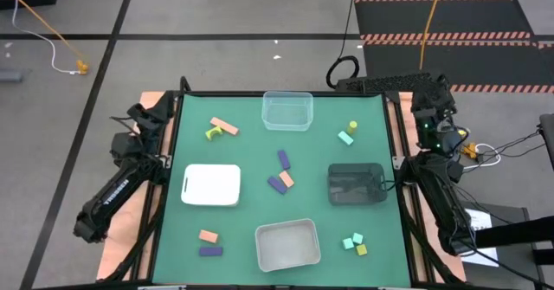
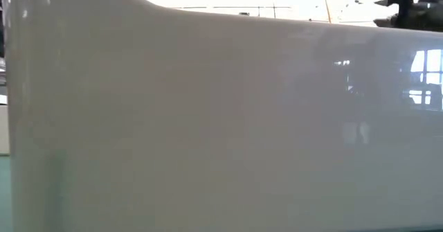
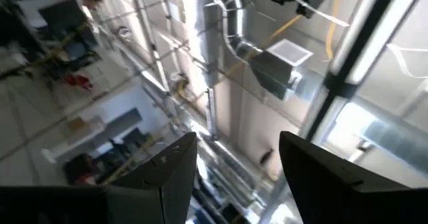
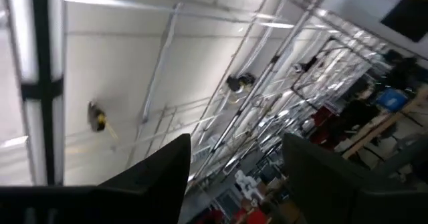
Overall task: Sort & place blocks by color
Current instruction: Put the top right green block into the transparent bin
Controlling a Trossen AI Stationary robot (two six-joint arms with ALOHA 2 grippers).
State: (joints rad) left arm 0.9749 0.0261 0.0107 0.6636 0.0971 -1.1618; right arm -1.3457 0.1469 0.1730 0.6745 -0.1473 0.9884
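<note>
Your green table holds four containers with the blocks scattered between them. Both arms sit folded off its edges; left gripper and right gripper gape empty, pointed ceilingward. Nearest the left arm: the salmon-and-lime pair.

Two dark, near-black arms built of chunky jointed segments are seen from above, the left arm carrying white lettering along one link and the right arm showing small lit green and white indicator points near its upper joint. Black cables are seen beside the right arm. Each end effector is formed of two flat, matte black, wedge-shaped fingers with straight edges.
</note>
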